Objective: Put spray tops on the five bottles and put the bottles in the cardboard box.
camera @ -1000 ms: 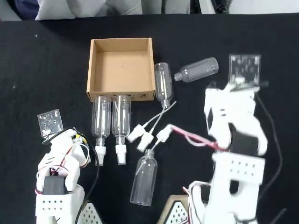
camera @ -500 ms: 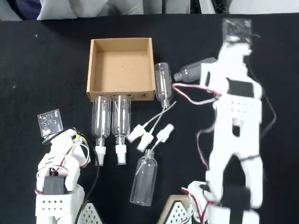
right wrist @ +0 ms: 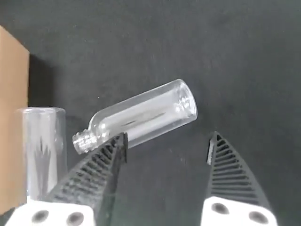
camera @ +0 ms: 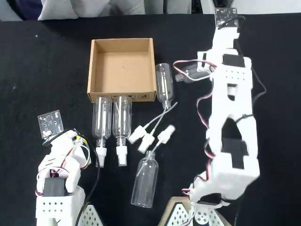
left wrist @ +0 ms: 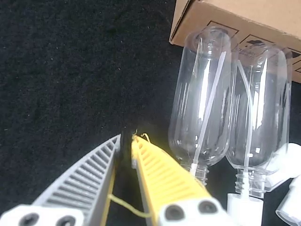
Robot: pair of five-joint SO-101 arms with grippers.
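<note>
Black cloth table (camera: 47,70), high view: the cardboard box (camera: 121,96) is empty. Two capped bottles (camera: 102,123) lie side by side against its near wall, and a third bottle (camera: 163,84) lies along its side wall. Three loose spray tops (camera: 146,140) sit just past them, with an uncapped bottle (camera: 145,181) nearer the arm bases. My right arm (camera: 230,108) is stretched out over the fifth bottle (camera: 190,73), which lies on its side off the box corner. My left arm (camera: 59,165) is folded low by its base. Left wrist view: the left gripper (left wrist: 126,139) has its jaws together, holding nothing, just beside the capped pair. Right wrist view: the right gripper (right wrist: 168,141) has its jaws wide apart over the fifth bottle, not touching it; the threaded neck points toward the box. I judge this bottle to be empty clear plastic, so very light, smooth and round. It will likely roll or squirt out of a skewed pinch, and thin walls may flex. I'd take it across mid-barrel, square to its axis, leaving the neck free for a top.
</note>
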